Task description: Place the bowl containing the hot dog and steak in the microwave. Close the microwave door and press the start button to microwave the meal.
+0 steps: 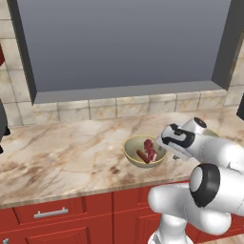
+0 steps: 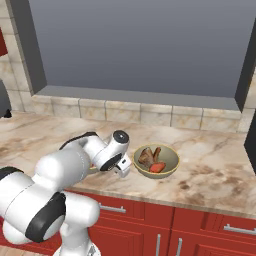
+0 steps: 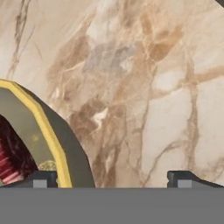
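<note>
The jaws stand wide apart in the hand view, one dark tip over the bowl's yellow rim and the other over bare marble, holding nothing; red steak shows inside that rim. In the left base view the jaws sit low, just beside the bowl's right side, near the tabletop's front edge, with the hot dog and steak lying together inside. In the right base view the jaws meet the bowl at its right rim. I judge the main risk to be a thin grip on the rim: if the jaws pinch it off-centre, the shallow bowl could tip on lifting and spill the meat, or skid toward the front edge if nudged first.
</note>
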Robot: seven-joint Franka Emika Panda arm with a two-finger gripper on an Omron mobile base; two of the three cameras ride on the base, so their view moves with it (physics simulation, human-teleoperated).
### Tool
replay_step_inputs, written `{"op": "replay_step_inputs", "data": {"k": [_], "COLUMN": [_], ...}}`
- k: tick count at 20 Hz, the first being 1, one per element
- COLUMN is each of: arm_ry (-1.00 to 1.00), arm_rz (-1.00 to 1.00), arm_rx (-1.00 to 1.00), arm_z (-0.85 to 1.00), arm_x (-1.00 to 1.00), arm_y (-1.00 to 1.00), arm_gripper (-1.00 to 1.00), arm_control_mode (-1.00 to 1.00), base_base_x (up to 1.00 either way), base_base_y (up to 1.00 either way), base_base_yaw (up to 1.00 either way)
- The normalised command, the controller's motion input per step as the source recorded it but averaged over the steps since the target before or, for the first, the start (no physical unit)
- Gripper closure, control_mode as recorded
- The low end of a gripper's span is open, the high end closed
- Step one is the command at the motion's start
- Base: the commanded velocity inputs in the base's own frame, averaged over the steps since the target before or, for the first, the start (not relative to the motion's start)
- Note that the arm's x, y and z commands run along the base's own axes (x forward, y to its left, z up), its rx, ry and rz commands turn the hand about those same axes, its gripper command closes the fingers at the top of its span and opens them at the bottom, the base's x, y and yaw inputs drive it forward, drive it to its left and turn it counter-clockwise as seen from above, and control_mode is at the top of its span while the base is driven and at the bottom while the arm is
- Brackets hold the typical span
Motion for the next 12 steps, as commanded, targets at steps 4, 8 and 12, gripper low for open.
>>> {"op": "replay_step_inputs", "data": {"k": [4, 8, 12], "arm_ry": [0.0, 0.0, 0.0], "arm_rz": [0.0, 0.0, 0.0], "arm_rx": [0.0, 0.0, 0.0], "arm_z": [-0.21, -0.17, -0.12], "arm_x": [0.2, 0.18, 0.15], "arm_y": [0.02, 0.0, 0.01], "arm_gripper": [-1.0, -1.0, -1.0], "arm_control_mode": [-1.0, -1.0, -1.0], "base_base_x": [0.0, 0.0, 0.0], "base_base_y": [0.0, 0.0, 0.0], "base_base_yaw": [0.0, 0.0, 0.0]}}
